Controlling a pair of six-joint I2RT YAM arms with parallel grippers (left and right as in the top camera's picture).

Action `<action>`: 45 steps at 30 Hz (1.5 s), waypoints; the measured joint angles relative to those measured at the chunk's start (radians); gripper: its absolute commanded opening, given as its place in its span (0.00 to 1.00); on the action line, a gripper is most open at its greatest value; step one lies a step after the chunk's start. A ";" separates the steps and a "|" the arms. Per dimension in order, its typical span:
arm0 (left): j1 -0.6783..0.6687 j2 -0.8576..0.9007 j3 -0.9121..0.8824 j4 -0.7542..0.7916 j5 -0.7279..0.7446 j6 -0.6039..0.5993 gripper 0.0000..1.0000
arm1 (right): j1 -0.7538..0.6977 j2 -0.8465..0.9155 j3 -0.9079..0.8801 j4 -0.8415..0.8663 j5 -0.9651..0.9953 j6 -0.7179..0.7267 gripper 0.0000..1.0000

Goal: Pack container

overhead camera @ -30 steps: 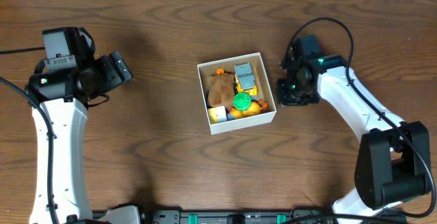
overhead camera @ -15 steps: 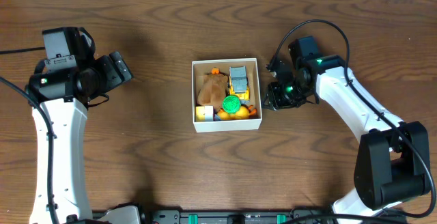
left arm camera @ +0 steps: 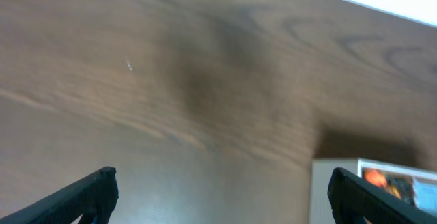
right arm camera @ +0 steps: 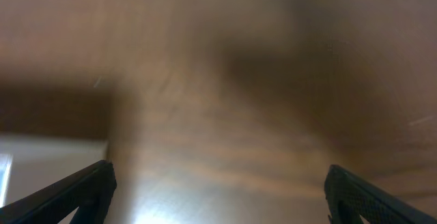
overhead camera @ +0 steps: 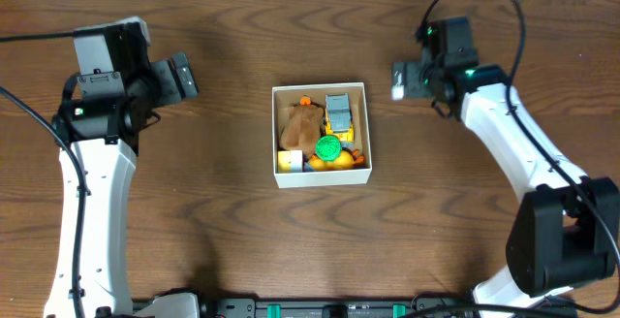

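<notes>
The box [overhead camera: 322, 177] sits in the middle of the table [overhead camera: 213, 221], square to its edges, and it looks full. A brown soft toy [overhead camera: 302, 124] lies in the left half. A grey and yellow toy truck [overhead camera: 339, 111] lies beside it toward the back right corner, with a green round piece [overhead camera: 328, 147] in front of them and orange pieces [overhead camera: 341, 160] along the front wall. As far as the overhead view shows, nothing sticks out far over the low walls, and no loose toy lies on the wood around the box.

The left gripper [overhead camera: 182, 74] hangs well apart from the box, off to its left and a little further back. Its wrist view shows the two fingertips spread wide, with only bare wood between them and one corner of the box at the right edge. The right gripper [overhead camera: 399, 79] is near the back right corner of the box but clear of it. Its fingers are also spread wide and hold nothing. A blurred pale shape at the lower left of that view is probably the box wall.

Judging from this, the packing itself seems done: everything in sight is inside and both tools are empty. No lid or flap shows, so I cannot tell whether closing is meant. At most, what is left is for the arms to draw away
</notes>
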 measured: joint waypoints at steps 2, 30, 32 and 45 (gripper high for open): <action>0.000 0.000 0.000 0.010 -0.011 0.008 0.98 | -0.011 -0.013 0.015 0.003 0.039 -0.025 0.99; -0.223 -0.680 -0.214 -0.090 -0.072 0.045 0.98 | -0.078 -0.986 -0.359 -0.271 0.153 0.047 0.99; -0.244 -0.755 -0.266 -0.090 -0.089 0.046 0.98 | -0.078 -1.095 -0.429 -0.290 0.154 0.047 0.99; -0.275 -1.002 -0.504 -0.127 -0.145 0.048 0.98 | -0.078 -1.376 -0.552 -0.354 0.154 0.071 0.99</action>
